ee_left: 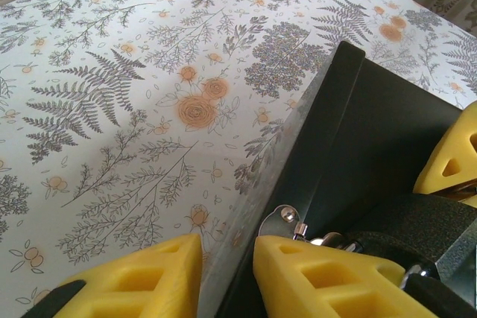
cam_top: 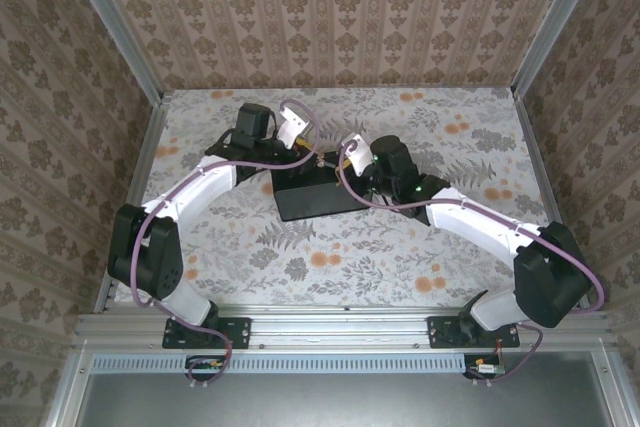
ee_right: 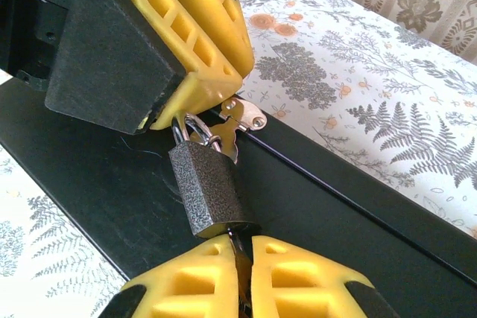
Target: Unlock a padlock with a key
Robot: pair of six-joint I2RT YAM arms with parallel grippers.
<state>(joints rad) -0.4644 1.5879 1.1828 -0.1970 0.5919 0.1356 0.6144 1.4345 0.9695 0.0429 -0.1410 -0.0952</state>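
A dark grey hammered padlock (ee_right: pixel 205 188) hangs by its shackle from a silver hasp (ee_right: pixel 242 117) on the edge of a black box (ee_right: pixel 112 184). My right gripper (ee_right: pixel 244 273) sits right under the padlock, shut on the thin key (ee_right: pixel 240 247), whose blade goes up into the lock's bottom. My left gripper (ee_left: pixel 227 266) straddles the box's wall (ee_left: pixel 298 161) at the hasp (ee_left: pixel 283 217), with its yellow fingers (ee_right: pixel 197 27) part open around that wall and touching the shackle. From above, both grippers meet at the box's far edge (cam_top: pixel 325 159).
The black box (cam_top: pixel 310 197) lies in the middle of the floral table (cam_top: pixel 400 257). Patterned walls and metal rails close in the left, right and back sides. Both arms reach inward from the near edge.
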